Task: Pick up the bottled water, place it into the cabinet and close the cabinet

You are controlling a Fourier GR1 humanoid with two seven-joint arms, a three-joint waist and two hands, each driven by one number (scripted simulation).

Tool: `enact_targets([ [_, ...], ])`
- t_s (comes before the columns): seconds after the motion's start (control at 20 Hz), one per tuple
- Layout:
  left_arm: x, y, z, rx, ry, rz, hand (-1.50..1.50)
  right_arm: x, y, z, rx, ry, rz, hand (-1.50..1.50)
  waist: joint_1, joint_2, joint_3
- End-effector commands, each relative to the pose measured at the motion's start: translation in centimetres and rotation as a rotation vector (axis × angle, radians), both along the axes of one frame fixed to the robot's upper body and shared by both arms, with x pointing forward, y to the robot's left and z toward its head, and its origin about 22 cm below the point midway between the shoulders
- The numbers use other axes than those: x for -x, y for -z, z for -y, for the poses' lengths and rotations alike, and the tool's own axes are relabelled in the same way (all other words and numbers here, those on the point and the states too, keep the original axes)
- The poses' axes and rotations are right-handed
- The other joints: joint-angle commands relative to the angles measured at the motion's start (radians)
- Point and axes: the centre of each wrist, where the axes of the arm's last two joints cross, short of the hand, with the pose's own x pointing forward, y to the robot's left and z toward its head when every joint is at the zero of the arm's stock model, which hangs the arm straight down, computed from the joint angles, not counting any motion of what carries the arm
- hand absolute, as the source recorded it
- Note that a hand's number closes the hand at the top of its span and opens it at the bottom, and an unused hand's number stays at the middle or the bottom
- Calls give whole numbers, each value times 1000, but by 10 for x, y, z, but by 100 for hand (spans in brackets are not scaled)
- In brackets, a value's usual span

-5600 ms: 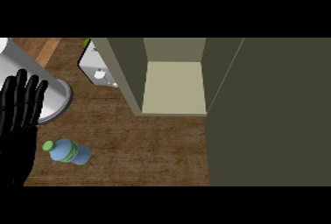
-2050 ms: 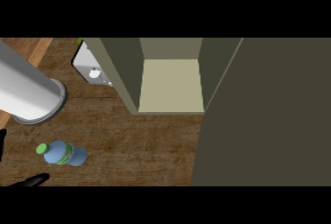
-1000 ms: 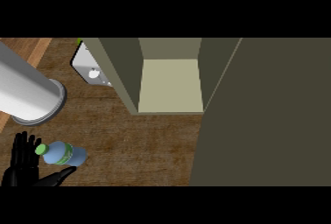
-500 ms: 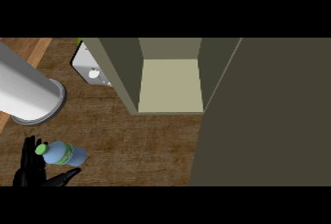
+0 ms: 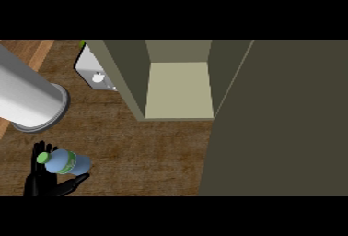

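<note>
The bottled water [image 5: 65, 162], pale blue with a green cap, stands upright on the wooden counter [image 5: 142, 152] at the lower left. My left hand [image 5: 39, 183] comes in from the lower edge and cups it. The straight fingers [image 5: 38, 150] stand along the cap end and the thumb [image 5: 76, 181] reaches beside the bottle's body. The cabinet [image 5: 178, 90] stands open at the top middle, its pale inside holding nothing. My right hand does not show.
A broad dark olive panel [image 5: 285, 120] fills the right side beside the cabinet's opening. A large grey cylinder [image 5: 27, 101] slants in from the upper left, just above the bottle. A white box with a knob [image 5: 95, 76] sits left of the cabinet.
My left hand dropped out of view from its raised place at the left, then rose from the lower edge up against the bottle. The bottle has stayed put.
</note>
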Motion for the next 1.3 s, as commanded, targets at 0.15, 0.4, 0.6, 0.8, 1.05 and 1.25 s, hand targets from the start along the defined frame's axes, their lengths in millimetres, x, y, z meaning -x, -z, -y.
enact_targets([
  [0.15,-26,9,9,45,4,25,-150,34,-27,18,-26,-1,59,-150,-2,1,0],
  [0.4,-14,18,15,96,50,58,-150,31,-12,13,-39,20,39,-150,2,0,1],
  [0.6,-36,7,12,144,77,66,150,39,-17,25,-38,38,63,-150,-2,-1,1],
  [0.8,-47,10,15,208,135,89,150,28,-8,16,-43,65,40,-150,-1,1,0],
  [1.05,-48,7,30,-31,125,135,150,28,-12,32,-26,66,59,-150,0,-1,2],
  [1.25,-74,-4,35,-47,176,165,150,22,-1,30,-16,72,66,-150,0,0,1],
])
